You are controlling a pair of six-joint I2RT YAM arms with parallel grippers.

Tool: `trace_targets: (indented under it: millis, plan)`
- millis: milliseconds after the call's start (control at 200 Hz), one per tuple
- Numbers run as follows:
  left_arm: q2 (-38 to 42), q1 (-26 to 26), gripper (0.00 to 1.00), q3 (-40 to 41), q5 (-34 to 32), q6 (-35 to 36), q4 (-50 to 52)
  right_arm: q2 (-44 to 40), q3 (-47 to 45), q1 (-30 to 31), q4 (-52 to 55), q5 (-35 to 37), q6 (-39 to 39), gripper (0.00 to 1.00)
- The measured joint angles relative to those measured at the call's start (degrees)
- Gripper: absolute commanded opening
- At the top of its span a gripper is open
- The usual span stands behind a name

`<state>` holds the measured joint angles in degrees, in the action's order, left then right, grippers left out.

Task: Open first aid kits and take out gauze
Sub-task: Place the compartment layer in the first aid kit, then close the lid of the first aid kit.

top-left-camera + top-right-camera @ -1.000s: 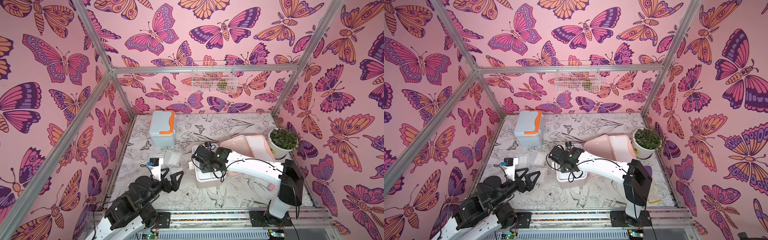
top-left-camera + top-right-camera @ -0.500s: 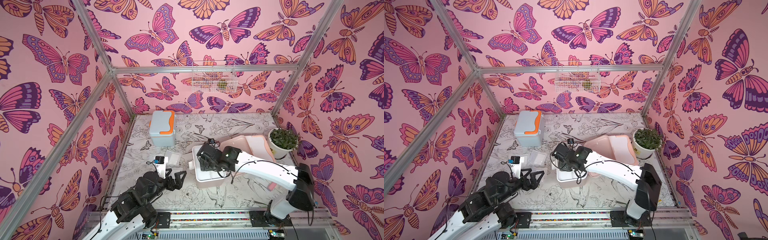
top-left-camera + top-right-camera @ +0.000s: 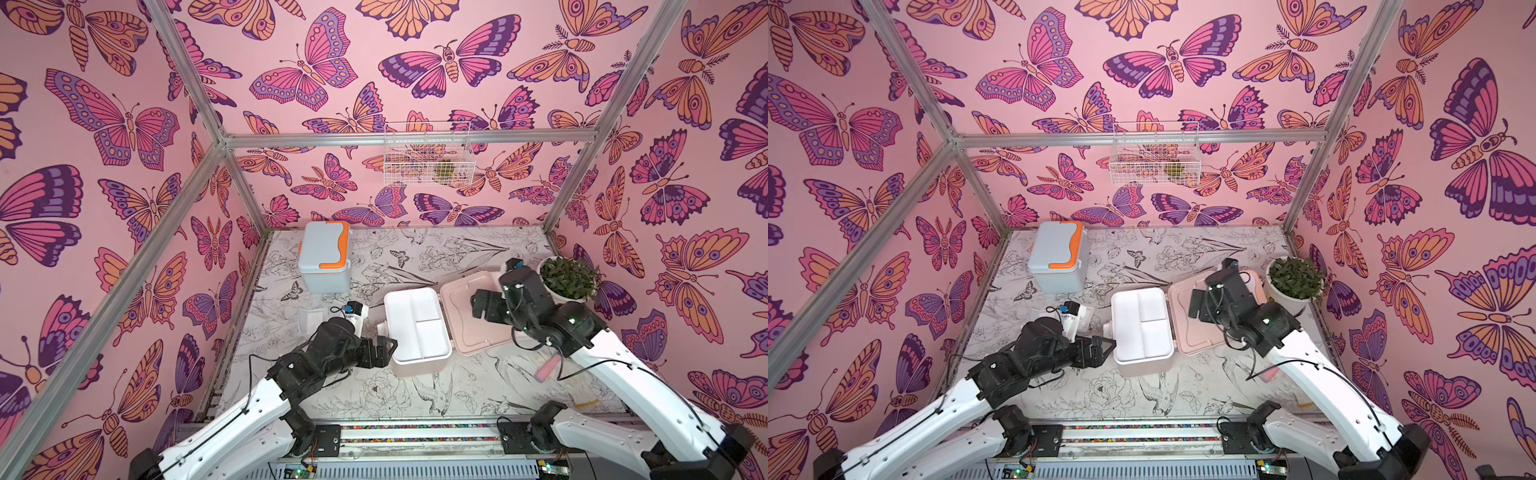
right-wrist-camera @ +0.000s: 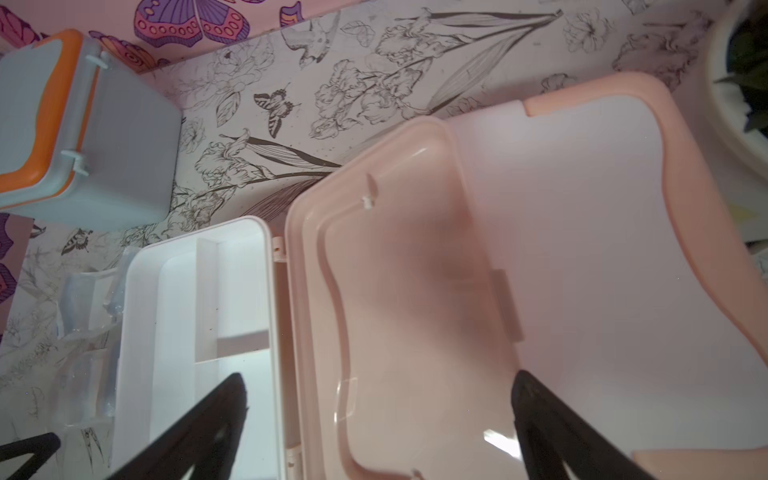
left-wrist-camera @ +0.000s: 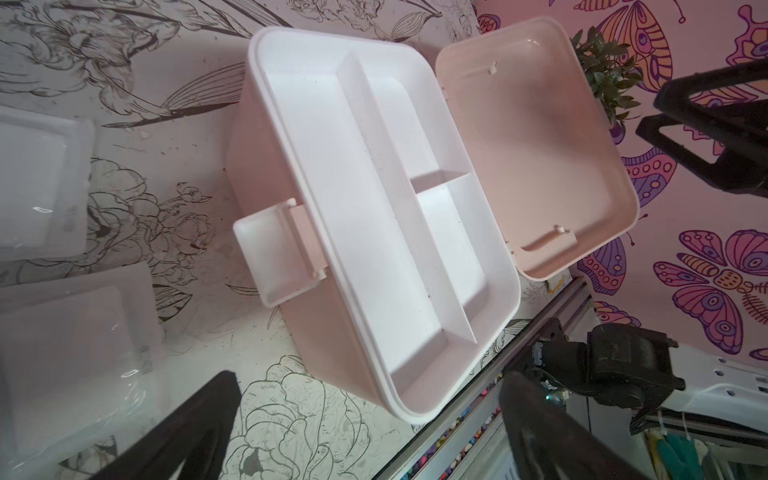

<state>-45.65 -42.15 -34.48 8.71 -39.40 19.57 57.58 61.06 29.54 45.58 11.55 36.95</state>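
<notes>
The beige-pink first aid kit stands open mid-table, its white tray bare, its lid folded over to the right. The lid rests against a white kit with peach trim. A blue-grey kit with orange trim stands shut at the back left. Clear gauze packets lie left of the open kit. My left gripper is open at that kit's front left corner. The right gripper hangs open over the lid, holding nothing.
A white pot with a green plant stands at the right wall, close behind my right arm. A wire basket hangs on the back wall. A pink object lies under the right arm. The rail bounds the front.
The right gripper has opened and drawn back to the right, off the kit and over its lid. The left gripper has moved right, up to the kit's corner.
</notes>
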Motion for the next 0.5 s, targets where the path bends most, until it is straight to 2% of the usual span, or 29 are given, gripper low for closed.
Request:
trace_targets:
  millis: [105, 205, 325, 501]
  plan:
    - [-2.19, 2.56, 1.00, 0.17, 3.04, -1.55, -3.04, -2.03, -2.93, -9.64, -1.11, -5.79, -1.60, 0.99]
    - [-4.09, 5.03, 1.00, 0.59, 6.73, -3.37, -6.69, -1.75, -5.35, -15.02, -2.99, -11.54, -2.78, 0.99]
    - [-7.28, 5.66, 1.00, 0.83, 10.54, -5.46, -10.71, 0.39, -7.45, -17.38, -5.03, -17.53, -3.80, 1.00]
    - [-11.06, 5.75, 1.00, 1.64, 13.79, -7.69, -14.03, 2.99, -7.61, -17.53, -10.03, -23.63, -5.03, 1.00]
